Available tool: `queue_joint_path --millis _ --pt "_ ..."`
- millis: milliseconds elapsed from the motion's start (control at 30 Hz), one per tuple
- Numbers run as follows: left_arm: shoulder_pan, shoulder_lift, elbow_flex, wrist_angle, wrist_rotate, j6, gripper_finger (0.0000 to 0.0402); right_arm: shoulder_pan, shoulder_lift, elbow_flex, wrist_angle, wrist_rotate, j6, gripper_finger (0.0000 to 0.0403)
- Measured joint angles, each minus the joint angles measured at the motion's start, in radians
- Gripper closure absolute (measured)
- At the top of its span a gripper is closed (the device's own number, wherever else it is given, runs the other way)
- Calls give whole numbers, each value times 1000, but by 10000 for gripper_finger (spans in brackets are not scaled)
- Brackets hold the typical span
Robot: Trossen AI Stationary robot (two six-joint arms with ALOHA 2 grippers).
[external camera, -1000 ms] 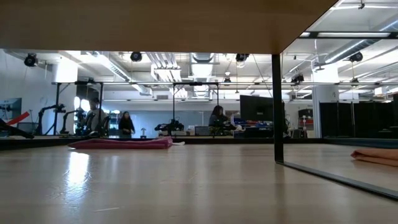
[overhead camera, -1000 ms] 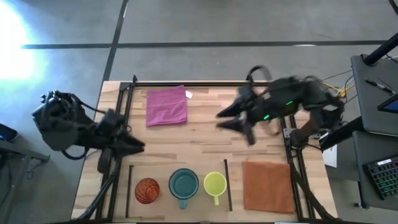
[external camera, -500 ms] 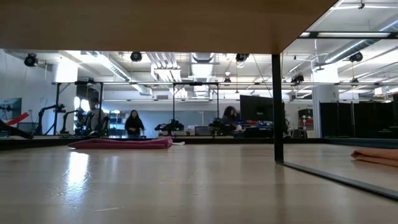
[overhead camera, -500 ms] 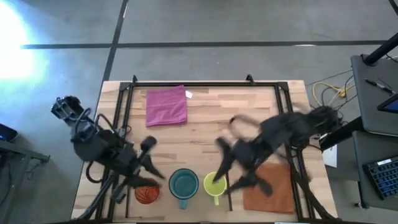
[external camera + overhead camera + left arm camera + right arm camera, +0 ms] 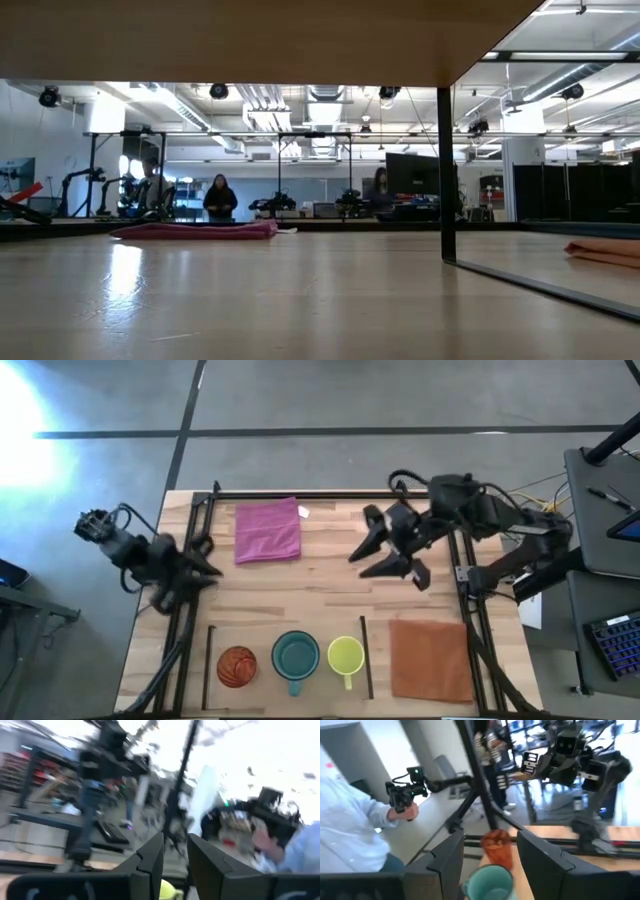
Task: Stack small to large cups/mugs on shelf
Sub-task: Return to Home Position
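Three cups stand in a row near the table's front edge, between two thin black strips on the pale wood shelf (image 5: 320, 632): a red-orange cup (image 5: 237, 666), a teal mug (image 5: 295, 657) and a yellow mug (image 5: 346, 656). My left gripper (image 5: 210, 567) hangs over the table's left edge, open and empty; its wrist view shows a bit of the yellow mug (image 5: 167, 891) between its fingers, farther off. My right gripper (image 5: 358, 560) is open and empty above the table's middle right. Its wrist view looks toward the teal mug (image 5: 490, 881) and the red-orange cup (image 5: 496, 847).
A magenta cloth (image 5: 268, 530) lies at the far left of the table. A rust-brown mat (image 5: 430, 658) lies at the near right. A black frame (image 5: 300, 493) runs along the table's edges. People show in the room beyond, one in a pale blue shirt (image 5: 350, 840).
Both grippers swung down toward the near edge, the left to the red-orange cup and the right to the yellow mug. They then drew back up toward the far side, near where they started. The cups have not moved.
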Motion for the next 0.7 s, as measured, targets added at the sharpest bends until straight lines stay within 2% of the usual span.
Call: queue_joint_path --millis 100,233,400,467,600,667,700 --pt "0 -153 -121 -1 -66 -18 328 -36 -108 -145 67 12 4 225" --pt "0 -349 -254 -7 -137 3 328 -49 -267 -352 211 103 22 225" --pt "0 -544 -326 -46 -164 72 328 -74 -433 -594 388 160 69 225" --pt "0 -549 -321 -76 -182 96 328 -75 -483 -674 425 177 85 225" --pt "-1 -519 -250 -209 -258 78 328 -75 -604 -795 459 298 116 225" --pt "-1 -496 -245 -242 -350 61 328 -76 -643 -851 472 340 134 225" --pt "-1 -479 -249 -239 -361 60 328 -76 -665 -878 472 350 137 225"
